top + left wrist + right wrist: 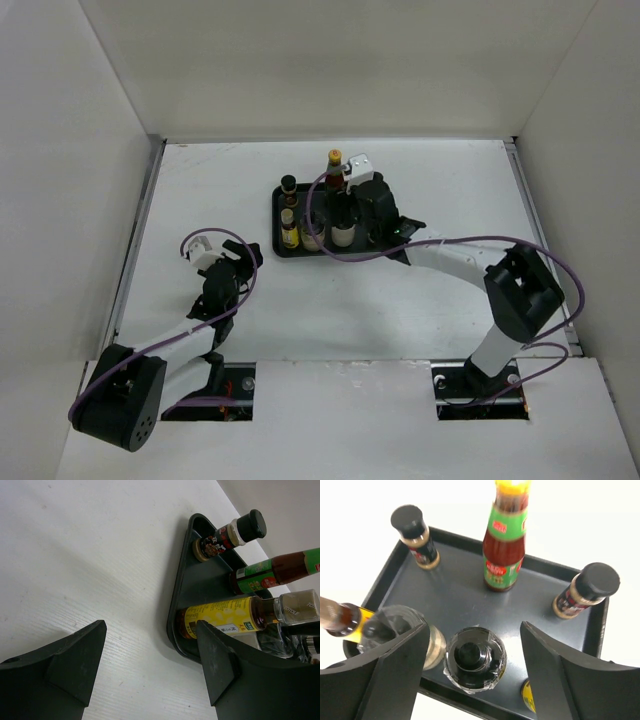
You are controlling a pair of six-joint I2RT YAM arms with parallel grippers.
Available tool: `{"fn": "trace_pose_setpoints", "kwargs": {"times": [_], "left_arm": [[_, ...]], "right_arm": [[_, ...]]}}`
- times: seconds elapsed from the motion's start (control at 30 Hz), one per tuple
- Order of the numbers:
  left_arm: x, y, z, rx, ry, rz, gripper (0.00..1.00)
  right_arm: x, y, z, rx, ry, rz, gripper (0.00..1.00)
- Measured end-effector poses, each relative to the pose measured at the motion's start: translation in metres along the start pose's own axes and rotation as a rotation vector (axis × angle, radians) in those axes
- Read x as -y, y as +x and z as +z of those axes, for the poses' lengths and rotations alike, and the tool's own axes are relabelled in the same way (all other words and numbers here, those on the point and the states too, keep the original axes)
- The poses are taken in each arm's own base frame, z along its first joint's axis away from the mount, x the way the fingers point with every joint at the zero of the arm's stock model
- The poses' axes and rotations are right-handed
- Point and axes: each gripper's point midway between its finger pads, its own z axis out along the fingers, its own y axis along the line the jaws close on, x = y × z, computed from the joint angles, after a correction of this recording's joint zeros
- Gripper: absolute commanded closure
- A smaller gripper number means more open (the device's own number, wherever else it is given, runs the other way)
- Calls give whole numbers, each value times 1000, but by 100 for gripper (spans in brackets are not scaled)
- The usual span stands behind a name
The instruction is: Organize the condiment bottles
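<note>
Found the condiment bottles (312, 232) upright in a dark tray (460, 590) toward the far middle of the table (330, 310), at least six in all. Picked out a tall red bottle (504, 550) with green label and yellow cap near the back rim, a black-capped bottle (415, 532) in one back corner, a second black-capped bottle (585, 590) against the opposite wall, a yellow-labelled bottle (220, 616) at the front edge, and a dark bottle (475, 660) with a clear film-wrapped cap by the front rim. Saw the right gripper (474, 627) poised over the tray with jaws spread, straddling that dark bottle with a gap on either side, so grasping nothing. Saw the left gripper (150, 630) low over bare table near the tray's side, likewise parted and empty. Judged the bottles rigid and smooth-walled, probably glass or hard plastic, light enough for one gripper yet apt to slide under a weak pinch, most of all over the glossy film. Reckoned the red one top-heavy and quick to topple if nudged at the cap. Thought it best to take each across the straight body just under the shoulder, fingers dropped into the gaps between neighbours, and to lift straight up. Could not tell how full any bottle was.
</note>
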Motion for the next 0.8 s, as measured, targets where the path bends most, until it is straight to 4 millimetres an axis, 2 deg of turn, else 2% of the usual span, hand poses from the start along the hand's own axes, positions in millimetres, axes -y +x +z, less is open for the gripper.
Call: {"fn": "trace_pose_setpoints", "kwargs": {"times": [0.03,0.07,0.17,0.27,0.3,0.33,0.4,0.43,0.5,0.6,0.7,0.8], "left_arm": [[0,0,0,0,0,0,29],[0,0,0,0,0,0,29],[0,0,0,0,0,0,29],[0,-1,0,4,0,-1,26],[0,-2,0,7,-1,-2,18],[0,-4,0,13,-1,-3,0],[-1,-8,-1,29,-7,-6,0],[-1,-10,-1,38,-11,-8,0],[-3,-14,0,56,-22,-10,0],[-7,-15,0,66,-38,-7,0],[-12,-14,-1,70,-53,-2,0],[-20,-12,-3,72,-68,2,0]], "right_arm": [[0,-6,-3,14,2,3,14],[0,-14,-7,32,3,7,0],[2,-50,-27,117,8,26,0],[15,-90,-62,248,44,78,0],[22,-101,-75,296,64,105,0],[31,-108,-90,348,91,142,0],[55,-109,-114,425,157,211,0],[69,-102,-123,452,201,249,0],[101,-75,-133,461,310,311,0],[143,-11,-137,396,476,365,0],[166,40,-146,331,587,407,0],[182,61,-158,332,658,483,0]]}}
